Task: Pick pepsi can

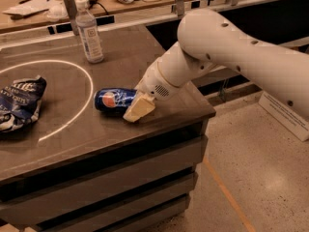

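You are looking down on a dark, wood-topped table (125, 57) with drawer fronts below its edge, standing on a speckled floor (251, 187). A thin white circle (90, 88) is drawn on the left part of the tabletop. The robot's white arm (231, 52) reaches in from the right, angling down across the table's right corner. At the far left, inside the circle, lies a crumpled blue-and-white snack bag (19, 103). Toward the back edge, just outside the circle, a clear plastic water bottle (90, 33) with a white label stands upright. The pepsi can (113, 99) lies on its side just outside the circle's right arc, near the front right of the table, logo facing up and toward you. The gripper (136, 105) is down at the tabletop, right at the can's right end, with its cream-coloured tip in front of that end. You cannot tell from here whether its jaws are closed on the can or spread around it.
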{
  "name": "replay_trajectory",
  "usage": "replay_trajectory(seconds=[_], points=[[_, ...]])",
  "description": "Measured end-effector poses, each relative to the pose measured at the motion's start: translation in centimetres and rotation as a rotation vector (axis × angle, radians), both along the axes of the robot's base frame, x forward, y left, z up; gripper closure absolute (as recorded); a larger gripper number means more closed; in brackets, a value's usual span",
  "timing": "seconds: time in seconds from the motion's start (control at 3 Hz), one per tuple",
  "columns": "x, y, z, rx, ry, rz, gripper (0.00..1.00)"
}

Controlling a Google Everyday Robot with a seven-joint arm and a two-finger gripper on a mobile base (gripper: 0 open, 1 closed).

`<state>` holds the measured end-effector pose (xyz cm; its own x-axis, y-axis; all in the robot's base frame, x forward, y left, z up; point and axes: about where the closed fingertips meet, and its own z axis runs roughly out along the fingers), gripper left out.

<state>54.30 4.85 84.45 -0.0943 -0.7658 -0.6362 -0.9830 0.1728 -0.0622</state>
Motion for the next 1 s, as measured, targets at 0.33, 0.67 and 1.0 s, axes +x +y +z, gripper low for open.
replay_trajectory(seconds=[0.33, 0.67, 1.0], points=[[0.8, -1.2, 2.5, 0.045, -0.034, 0.008, 0.82], [1.0, -2.3, 5.8, 0.122, -0.081, 0.044, 1.00], [0.8, -3.1, 9.6, 0.208, -0.151, 0.118, 1.00]])
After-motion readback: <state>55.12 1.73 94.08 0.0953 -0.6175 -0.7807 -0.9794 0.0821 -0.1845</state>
